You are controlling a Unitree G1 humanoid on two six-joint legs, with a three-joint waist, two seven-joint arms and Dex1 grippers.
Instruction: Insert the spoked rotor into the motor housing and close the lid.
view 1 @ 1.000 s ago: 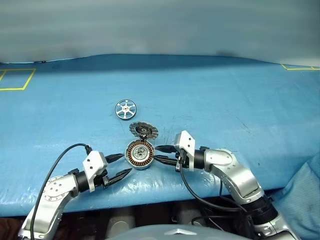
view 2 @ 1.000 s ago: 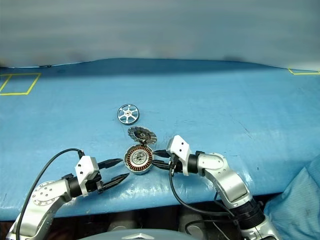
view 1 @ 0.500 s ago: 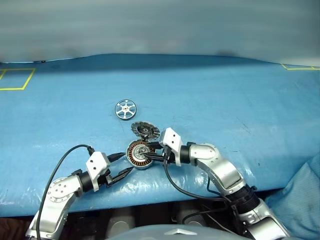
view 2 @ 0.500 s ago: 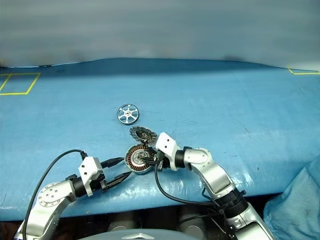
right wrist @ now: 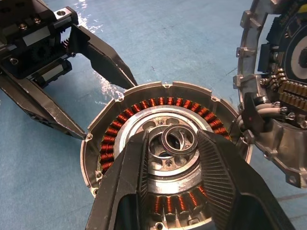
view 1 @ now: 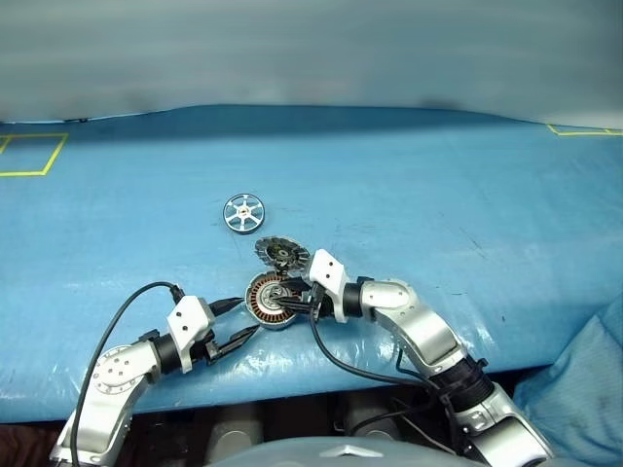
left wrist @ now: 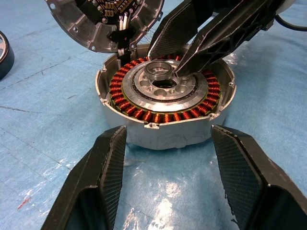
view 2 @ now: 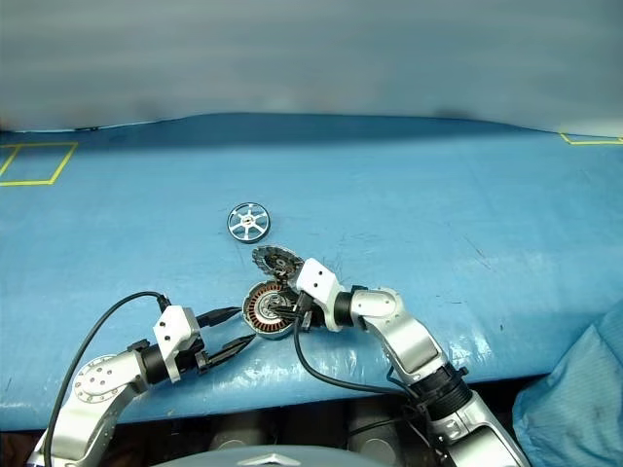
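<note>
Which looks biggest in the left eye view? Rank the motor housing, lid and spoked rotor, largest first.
1. motor housing
2. lid, tilted, so foreshortened
3. spoked rotor, farthest from the camera, so its rank against the lid is unsure

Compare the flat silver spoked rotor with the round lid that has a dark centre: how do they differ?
The flat silver spoked rotor lies flat and alone on the blue table; the round lid with the dark centre stands tilted against the motor housing. The rotor has open gaps between spokes; the lid is packed with segments and wires. Both are round metal discs.
</note>
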